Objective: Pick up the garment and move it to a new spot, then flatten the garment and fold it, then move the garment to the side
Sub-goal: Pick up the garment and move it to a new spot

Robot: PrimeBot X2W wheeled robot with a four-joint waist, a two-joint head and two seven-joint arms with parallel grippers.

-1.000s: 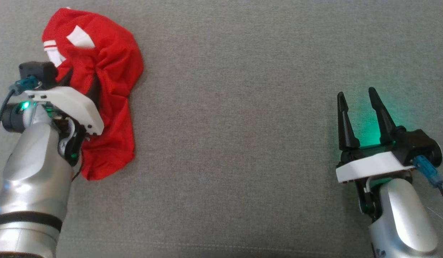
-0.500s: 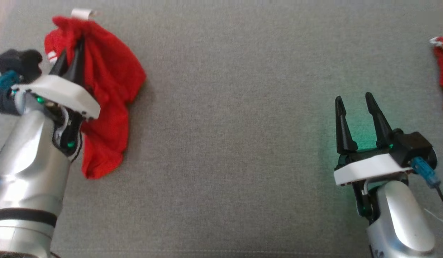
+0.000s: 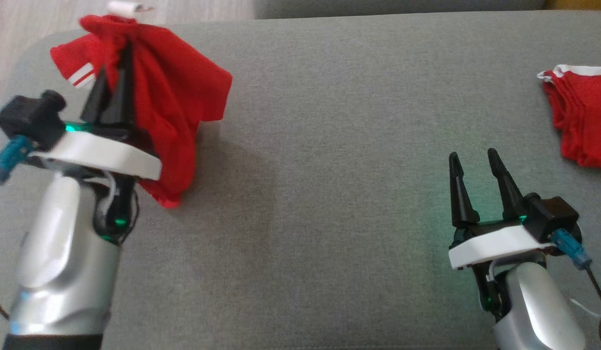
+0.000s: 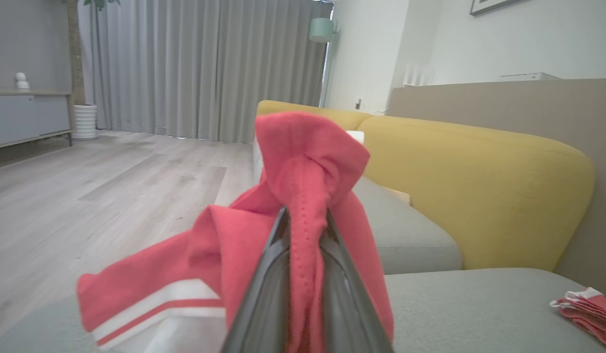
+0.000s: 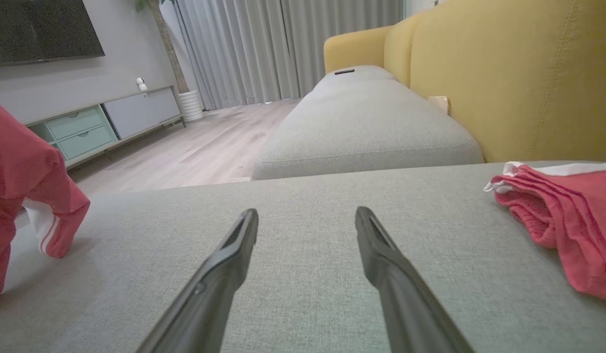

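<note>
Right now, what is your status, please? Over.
Left pincer shut on crumpled red fabric garment, hanging from it. Right pincer open, over grey sofa cushion. Folded red cloth pile far right, not in the way.

Soft, even daylight; a green glow tints the sofa seat [image 3: 480,206] by the right tool [image 3: 472,154]. The left forearm [image 3: 62,272] looks blurred.

**Count of Items by Kind**

Red textiles, two: hanging garment [image 3: 174,97], folded pile [image 3: 582,121]. Grippers, two: left gripper [image 3: 115,61], right gripper [image 3: 472,153], two dark fingers [image 5: 224,274] apiece. Grey sofa seats, two: near seat [image 5: 303,196], far seat [image 5: 362,122]. One each of yellow backrest [image 5: 504,73], television [image 5: 38,29], sideboard [image 5: 102,122], white ribbed planter [image 5: 190,105], green-shaded lamp [image 4: 321,29], framed picture [image 4: 494,5].
</note>
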